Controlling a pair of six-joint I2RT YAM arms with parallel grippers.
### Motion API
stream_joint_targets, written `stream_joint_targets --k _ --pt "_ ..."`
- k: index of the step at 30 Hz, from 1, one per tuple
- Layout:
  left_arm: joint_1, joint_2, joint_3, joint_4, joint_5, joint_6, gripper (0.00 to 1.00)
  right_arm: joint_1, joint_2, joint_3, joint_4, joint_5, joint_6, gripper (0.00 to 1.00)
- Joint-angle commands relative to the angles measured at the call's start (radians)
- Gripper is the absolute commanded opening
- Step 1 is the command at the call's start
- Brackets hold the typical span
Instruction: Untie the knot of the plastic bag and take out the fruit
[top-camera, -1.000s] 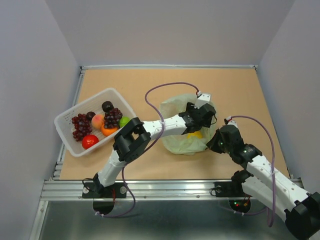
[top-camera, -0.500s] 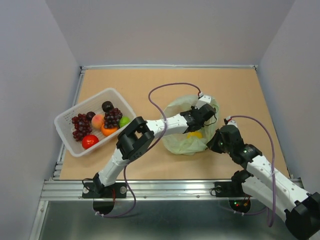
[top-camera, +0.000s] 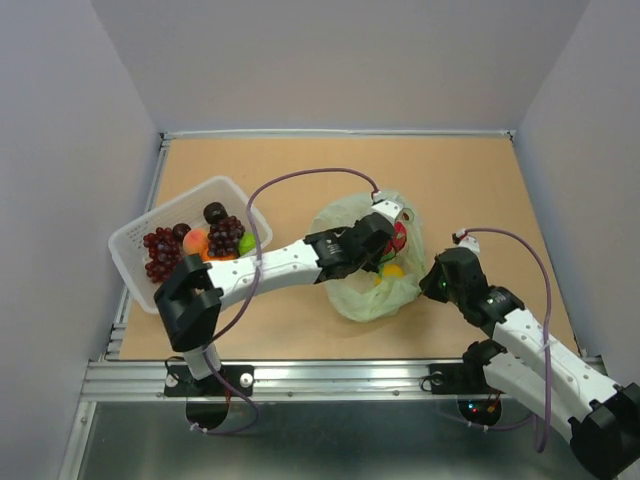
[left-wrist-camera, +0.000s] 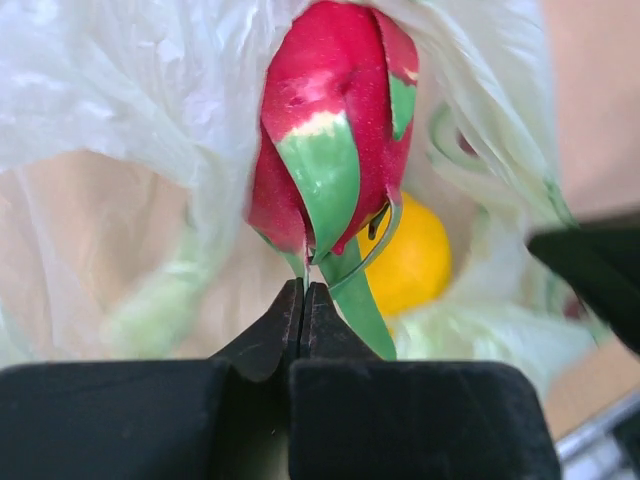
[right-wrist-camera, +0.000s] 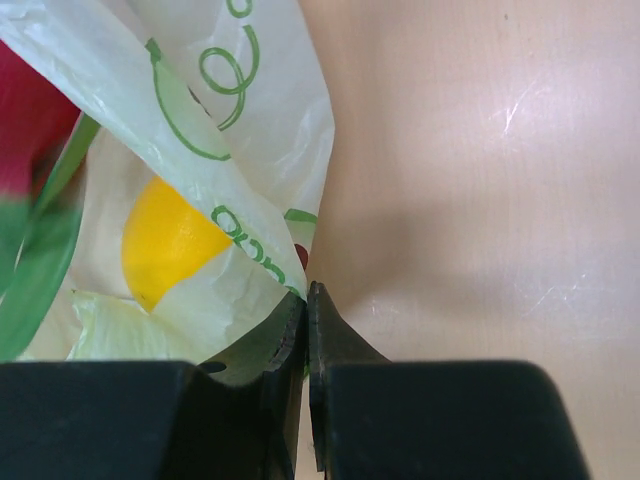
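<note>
The pale green plastic bag (top-camera: 362, 295) lies open mid-table, and no knot shows. My left gripper (top-camera: 386, 236) (left-wrist-camera: 303, 290) is shut on a thin green leaf of the pink dragon fruit (top-camera: 400, 238) (left-wrist-camera: 330, 130), which hangs at the bag's mouth. A yellow lemon (top-camera: 392, 270) (left-wrist-camera: 412, 255) (right-wrist-camera: 165, 245) lies inside the bag, below the dragon fruit. At the bag's right edge my right gripper (top-camera: 428, 284) (right-wrist-camera: 306, 295) is shut on the thin printed plastic (right-wrist-camera: 270, 110).
A white basket (top-camera: 135, 232) stands at the left with red grapes (top-camera: 160, 252), a peach (top-camera: 195, 240), dark grapes (top-camera: 226, 234), a lime (top-camera: 247, 243), an orange (top-camera: 215, 262) and a plum (top-camera: 214, 211). My left arm's elbow (top-camera: 190, 300) hangs over the basket's near corner.
My left gripper has shut on the dragon fruit's leaf and drawn the fruit up into the bag's mouth. Its elbow swung left toward the basket. The right arm has held still.
</note>
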Motion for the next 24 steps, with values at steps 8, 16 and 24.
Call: stream_joint_targets --k 8,16,24 --pt "-0.033 -0.383 -0.143 0.122 0.128 0.121 0.00 -0.004 0.038 0.065 0.023 0.090 -0.003 0.09" --pt "0.064 -0.577 -0.083 0.016 -0.039 0.072 0.00 -0.004 0.015 0.053 0.023 0.087 0.001 0.09" --pt "0.373 -0.728 -0.196 -0.140 -0.261 -0.123 0.00 -0.002 -0.003 0.047 0.023 0.070 0.003 0.09"
